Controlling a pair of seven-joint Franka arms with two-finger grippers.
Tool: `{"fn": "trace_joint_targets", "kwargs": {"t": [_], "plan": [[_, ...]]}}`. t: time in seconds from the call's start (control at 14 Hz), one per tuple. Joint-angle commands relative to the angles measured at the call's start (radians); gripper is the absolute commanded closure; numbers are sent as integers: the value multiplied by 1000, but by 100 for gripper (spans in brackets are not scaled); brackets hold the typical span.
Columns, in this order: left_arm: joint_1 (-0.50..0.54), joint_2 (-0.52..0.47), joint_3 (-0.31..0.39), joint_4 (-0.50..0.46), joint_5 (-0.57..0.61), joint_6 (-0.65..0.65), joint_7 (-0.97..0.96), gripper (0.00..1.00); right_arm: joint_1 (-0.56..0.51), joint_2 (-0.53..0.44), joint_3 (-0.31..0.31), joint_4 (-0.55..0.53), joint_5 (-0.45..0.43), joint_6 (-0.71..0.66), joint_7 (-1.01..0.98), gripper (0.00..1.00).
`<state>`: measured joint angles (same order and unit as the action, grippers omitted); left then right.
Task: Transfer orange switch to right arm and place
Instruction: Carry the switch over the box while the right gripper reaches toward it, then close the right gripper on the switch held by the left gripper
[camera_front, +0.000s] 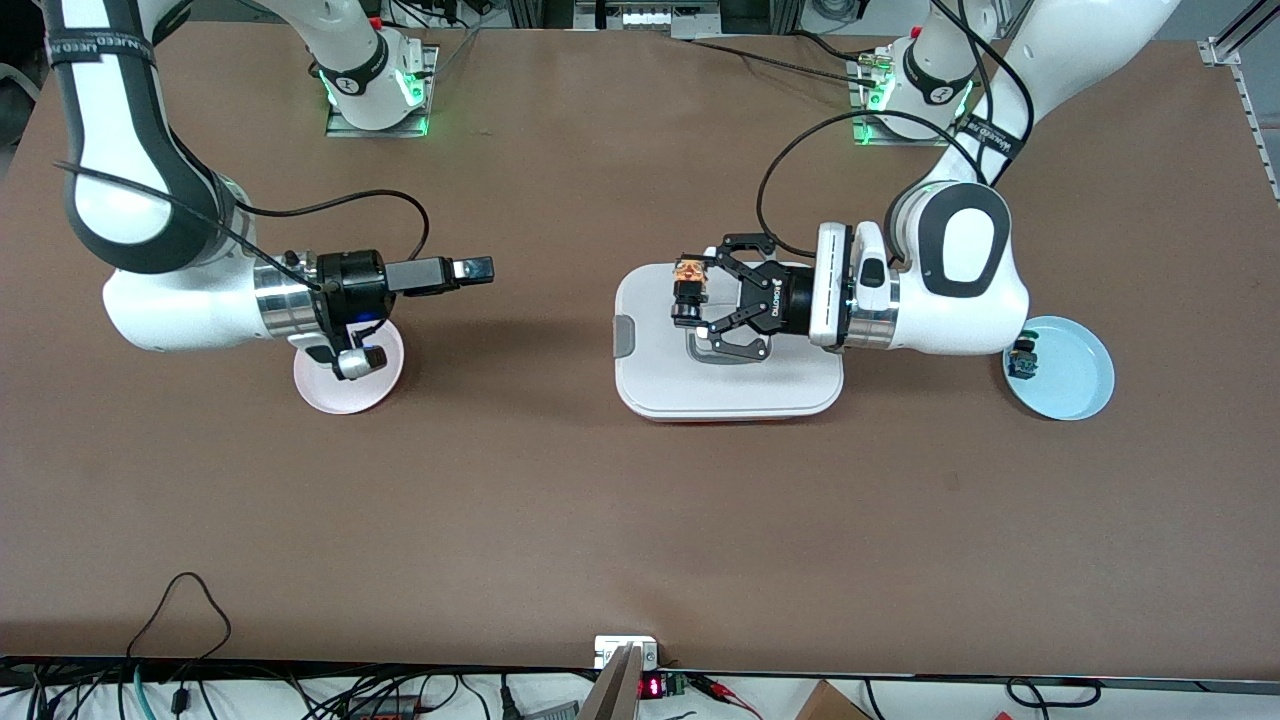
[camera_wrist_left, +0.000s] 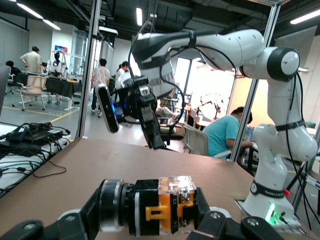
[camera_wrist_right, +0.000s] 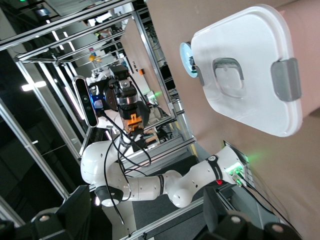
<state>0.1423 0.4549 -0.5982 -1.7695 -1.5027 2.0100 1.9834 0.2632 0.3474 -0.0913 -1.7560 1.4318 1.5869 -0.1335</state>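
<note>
The orange switch (camera_front: 688, 290), a small black cylinder with an orange and clear block, is held sideways in my left gripper (camera_front: 700, 300), above the white lidded box (camera_front: 730, 385). In the left wrist view the switch (camera_wrist_left: 160, 205) sits clamped between the black fingers (camera_wrist_left: 80, 225). My right gripper (camera_front: 478, 269) is open and empty in the air beside the pink plate (camera_front: 330, 395), pointing toward the left gripper with a wide gap of table between them. The right wrist view shows its fingers (camera_wrist_right: 82, 210) spread apart and the held switch (camera_wrist_right: 131, 119) farther off.
A light blue plate (camera_front: 1075, 375) at the left arm's end of the table holds a green-capped, blue-bodied part (camera_front: 1024, 358). The white box has a grey clip (camera_front: 622, 335) at the end facing the right arm. Brown table lies between the pink plate and the box.
</note>
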Motion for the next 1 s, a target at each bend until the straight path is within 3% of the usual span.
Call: {"fn": "trace_joint_targets", "kwargs": {"t": [0.0,0.43,0.71,0.93], "plan": [[-46,-5,-5,5,-99,74,70,100,27,27,-4,-5,71,-4,-72,0],[-170,-1,-5,15,-267,245,124,100,117,68,-4,3,277,25,-100,0],[-188,-1,-3,22,-283,273,124,100,146,116,-4,4,299,25,-256,0],[-188,-1,-3,22,-301,273,124,100,149,120,-4,7,300,30,-262,0]]}}
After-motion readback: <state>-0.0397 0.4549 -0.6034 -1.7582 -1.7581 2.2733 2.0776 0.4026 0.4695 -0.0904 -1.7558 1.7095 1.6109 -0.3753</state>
